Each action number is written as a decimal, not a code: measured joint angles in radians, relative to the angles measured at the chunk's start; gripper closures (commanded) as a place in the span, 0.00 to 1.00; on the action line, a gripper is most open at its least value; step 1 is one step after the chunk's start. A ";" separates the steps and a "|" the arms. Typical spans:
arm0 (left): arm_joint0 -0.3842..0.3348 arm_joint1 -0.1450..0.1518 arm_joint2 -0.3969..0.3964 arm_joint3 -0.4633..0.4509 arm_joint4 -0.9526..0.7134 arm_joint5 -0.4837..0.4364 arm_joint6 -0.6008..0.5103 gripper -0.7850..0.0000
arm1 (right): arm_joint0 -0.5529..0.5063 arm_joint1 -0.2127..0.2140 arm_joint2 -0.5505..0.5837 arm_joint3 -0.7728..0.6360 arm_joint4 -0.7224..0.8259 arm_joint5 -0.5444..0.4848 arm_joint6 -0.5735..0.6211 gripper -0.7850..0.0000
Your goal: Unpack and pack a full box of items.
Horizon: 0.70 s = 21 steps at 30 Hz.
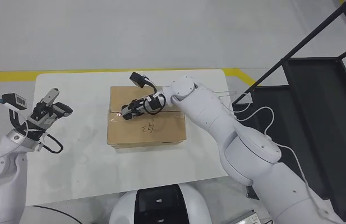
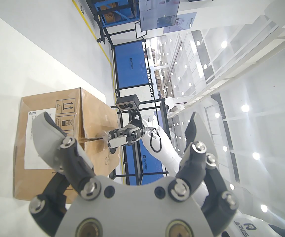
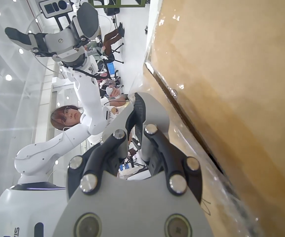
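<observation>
Right tool [image 1: 125,113], closed, atop taped centre seam [image 3: 181,114] of box [image 1: 147,133]

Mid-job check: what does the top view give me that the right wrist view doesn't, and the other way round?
Top view: the whole closed box standing on the white table, with the left gripper open above the table's edge, well clear of the box.
Right wrist view: close up, the dark seam between the top flaps under glossy clear tape, and the right gripper shut just beside it.
Both: the right gripper over the box's top at the seam, the left gripper apart from it.
</observation>
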 measured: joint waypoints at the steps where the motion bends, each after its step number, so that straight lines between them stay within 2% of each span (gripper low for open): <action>1: 0.000 0.000 0.000 0.000 0.000 0.000 0.000 0.00 | 0.001 -0.004 -0.001 0.003 -0.005 0.003 -0.004 1.00; 14: 0.000 0.000 0.000 0.000 0.000 0.000 0.000 0.00 | 0.015 -0.047 -0.011 0.049 -0.086 0.027 -0.072 1.00; 15: 0.000 0.000 0.000 0.000 0.000 0.000 0.000 0.00 | 0.016 -0.050 -0.012 0.051 -0.092 0.029 -0.078 0.85; 16: 0.000 0.000 0.000 0.000 0.000 0.000 0.000 0.00 | 0.016 -0.053 -0.012 0.054 -0.098 0.029 -0.083 0.34; 17: 0.000 0.000 0.000 0.000 0.000 0.000 0.000 0.00 | 0.017 -0.055 -0.012 0.056 -0.103 0.029 -0.087 0.00; 21: 0.000 0.000 0.000 0.000 0.000 0.000 0.000 0.00 | 0.021 -0.062 -0.006 0.058 -0.113 0.019 -0.092 0.00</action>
